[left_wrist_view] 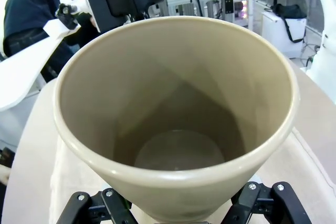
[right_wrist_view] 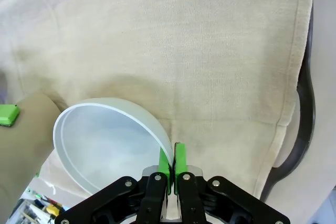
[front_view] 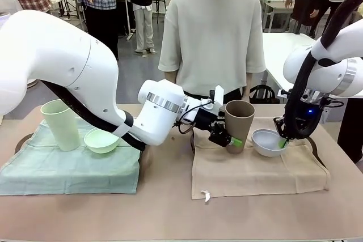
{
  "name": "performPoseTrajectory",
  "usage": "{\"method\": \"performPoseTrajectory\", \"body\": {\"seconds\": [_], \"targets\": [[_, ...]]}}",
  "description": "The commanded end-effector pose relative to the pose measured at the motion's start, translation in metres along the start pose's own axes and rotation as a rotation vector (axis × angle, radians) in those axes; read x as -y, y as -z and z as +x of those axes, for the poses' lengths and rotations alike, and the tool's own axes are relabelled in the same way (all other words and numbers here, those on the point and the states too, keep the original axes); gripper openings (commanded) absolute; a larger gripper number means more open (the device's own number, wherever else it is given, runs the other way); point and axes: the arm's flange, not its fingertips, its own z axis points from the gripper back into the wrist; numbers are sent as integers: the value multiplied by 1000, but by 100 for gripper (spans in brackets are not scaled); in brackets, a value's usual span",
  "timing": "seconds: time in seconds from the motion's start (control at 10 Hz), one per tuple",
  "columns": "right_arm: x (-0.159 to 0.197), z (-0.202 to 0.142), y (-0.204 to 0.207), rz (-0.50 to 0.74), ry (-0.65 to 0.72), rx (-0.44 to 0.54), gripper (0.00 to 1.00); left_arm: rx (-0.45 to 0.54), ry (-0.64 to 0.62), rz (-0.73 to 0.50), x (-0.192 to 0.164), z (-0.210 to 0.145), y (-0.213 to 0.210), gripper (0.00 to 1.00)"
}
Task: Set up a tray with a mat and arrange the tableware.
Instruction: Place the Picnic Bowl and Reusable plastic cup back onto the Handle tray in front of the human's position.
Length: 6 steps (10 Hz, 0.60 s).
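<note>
green pads of the left tool (front_view: 227,134) stand wide apart on either side of the brown tumbler (front_view: 239,124), near its base; whether they press its wall i cannot tell. in the left wrist view the tumbler's open mouth (left_wrist_view: 176,114) faces the camera, with the black finger links (left_wrist_view: 94,208) spread on both sides of its foot. the tumbler stands upright on the beige mat (front_view: 255,168), at its far left part.

the right tool (front_view: 282,140) reaches down at the near right edge of the pale blue-white bowl (front_view: 269,141). in the right wrist view its green pads (right_wrist_view: 180,158) sit almost together with the bowl's thin rim (right_wrist_view: 157,129) between them; a slim gap shows, so whether it pinches the rim i cannot tell. the bowl rests on the beige mat just right of the brown tumbler. a dark tray rim (right_wrist_view: 307,103) shows past the mat's edge.

well to the left, a light green mat (front_view: 62,168) carries the tall mint-green tumbler (front_view: 60,124) with the small green bowl (front_view: 101,140) just beside it on the right. the left arm's white body (front_view: 68,66) crosses above and in front of that pair on its way across to the brown tumbler. a person (front_view: 211,38) in a pale shirt stands at the far side of the worktop (front_view: 170,213), right behind the brown tumbler.
</note>
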Motion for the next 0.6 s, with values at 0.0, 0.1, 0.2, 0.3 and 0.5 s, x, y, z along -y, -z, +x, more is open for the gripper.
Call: {"method": "performPoseTrajectory", "body": {"seconds": [0.0, 0.1, 0.2, 0.3, 0.5], "targets": [[3, 8, 10, -16, -10, 8, 34, 11, 3, -6, -1, 1, 3, 100], [2, 8, 8, -30, -14, 18, 64, 12, -3, -12, -3, 2, 2, 100], [2, 6, 5, -32, -14, 28, 94, 9, -4, -12, -2, 3, 1, 100], [2, 6, 2, -31, -11, 36, 100, 1, -11, -12, -2, 2, 1, 100], [1, 4, -1, -37, -6, 45, 100, -9, -35, -8, -1, 1, 0, 100]]}}
